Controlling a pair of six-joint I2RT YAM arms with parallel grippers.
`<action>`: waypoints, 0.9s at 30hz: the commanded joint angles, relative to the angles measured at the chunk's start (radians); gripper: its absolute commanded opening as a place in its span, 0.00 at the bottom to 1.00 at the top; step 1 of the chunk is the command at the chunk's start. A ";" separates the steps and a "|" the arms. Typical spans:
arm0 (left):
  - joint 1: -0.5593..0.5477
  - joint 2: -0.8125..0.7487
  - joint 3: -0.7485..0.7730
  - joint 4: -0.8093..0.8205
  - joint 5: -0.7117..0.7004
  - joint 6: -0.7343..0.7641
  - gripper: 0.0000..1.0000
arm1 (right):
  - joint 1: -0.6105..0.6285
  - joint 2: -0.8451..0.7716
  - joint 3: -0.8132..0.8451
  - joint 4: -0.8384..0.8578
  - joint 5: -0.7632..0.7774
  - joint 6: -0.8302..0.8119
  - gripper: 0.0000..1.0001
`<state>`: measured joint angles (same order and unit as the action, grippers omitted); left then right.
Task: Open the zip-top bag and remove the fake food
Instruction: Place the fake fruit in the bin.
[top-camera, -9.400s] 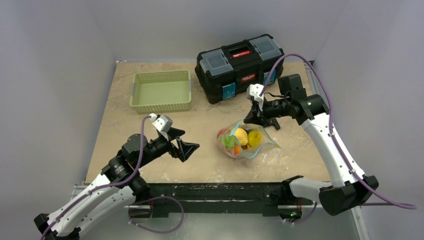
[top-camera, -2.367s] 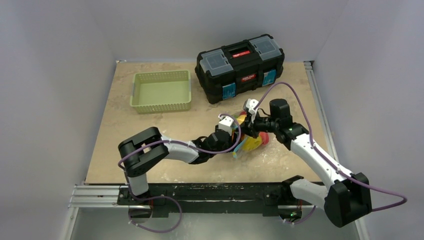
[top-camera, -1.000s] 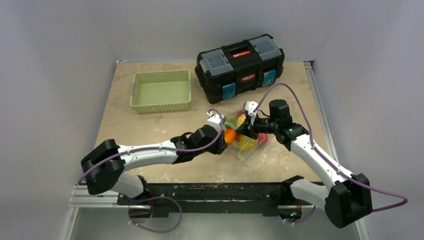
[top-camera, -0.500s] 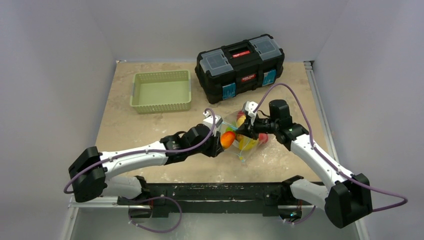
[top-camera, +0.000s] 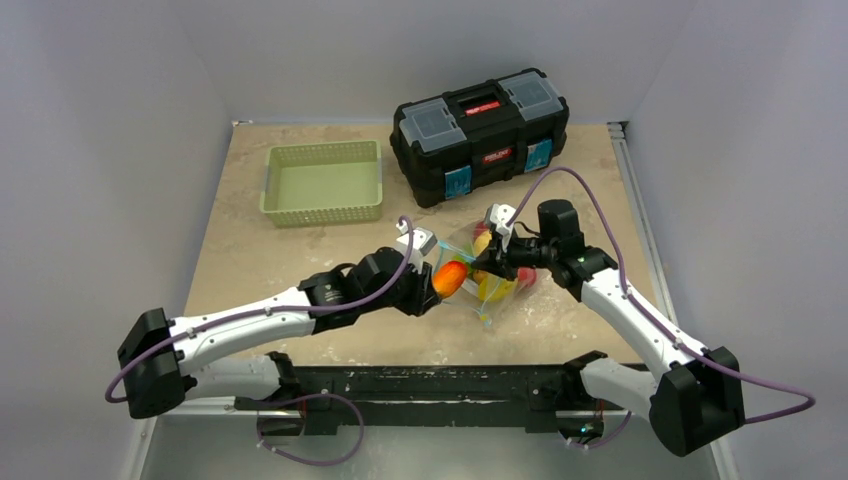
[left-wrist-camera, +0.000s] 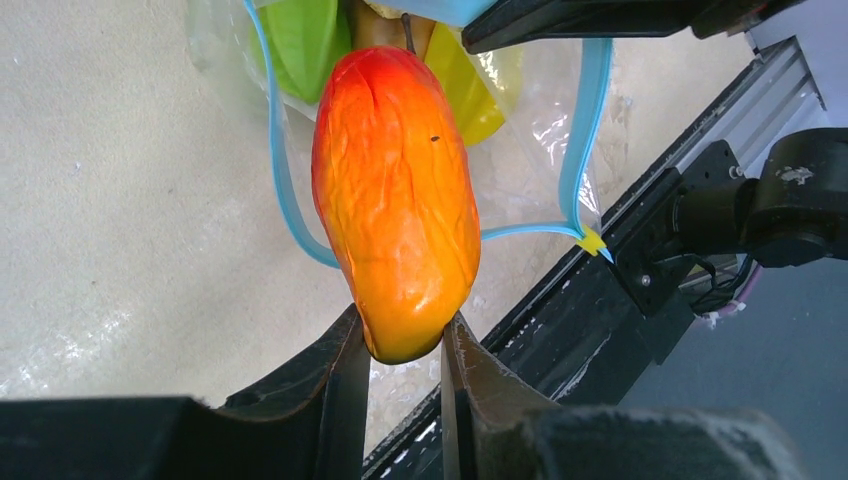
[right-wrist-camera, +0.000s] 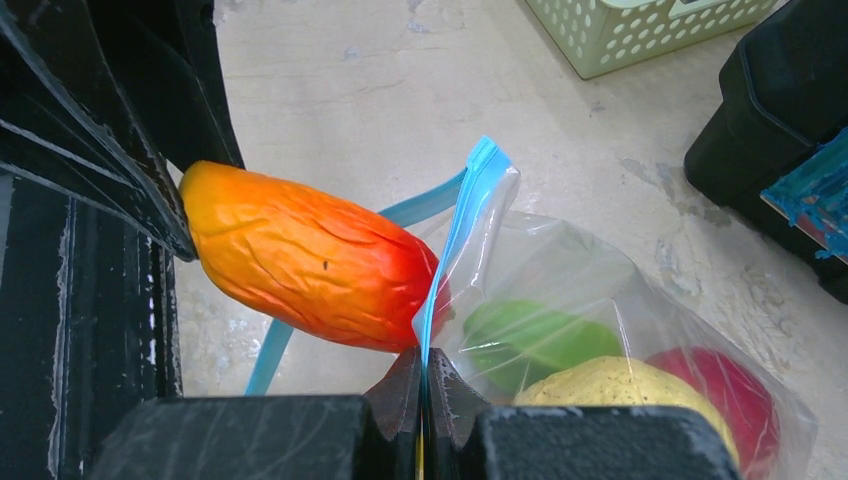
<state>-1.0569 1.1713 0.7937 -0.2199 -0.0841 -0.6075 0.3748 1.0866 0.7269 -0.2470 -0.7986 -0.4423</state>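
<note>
The zip-top bag lies on the table's middle right, its teal zip strip gaping open. My right gripper is shut on one lip of that strip and holds it up. An orange-red piece of fake food is pinched by its end in my left gripper, its far end still at the bag mouth. From above, that fruit sits just left of the bag. Green, yellow and red pieces remain inside.
A green basket stands at the back left with nothing in it. A black toolbox sits at the back, just behind the bag. The table's black front rail runs close under the bag.
My left arm has drawn back to the left, pulling the orange-red fruit out through the bag mouth. The right gripper has kept its hold on the zip strip and moved down.
</note>
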 joint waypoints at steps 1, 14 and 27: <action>-0.004 -0.067 -0.004 -0.028 0.025 0.058 0.00 | -0.001 -0.008 0.008 -0.003 -0.015 -0.016 0.00; 0.010 -0.237 -0.037 -0.163 0.027 0.112 0.00 | -0.004 -0.004 0.010 -0.005 -0.009 -0.019 0.00; 0.198 -0.428 -0.044 -0.289 -0.040 0.169 0.00 | -0.006 -0.004 0.010 -0.006 -0.005 -0.021 0.00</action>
<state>-0.9295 0.7704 0.7536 -0.4892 -0.1017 -0.4839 0.3737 1.0866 0.7269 -0.2596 -0.7990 -0.4503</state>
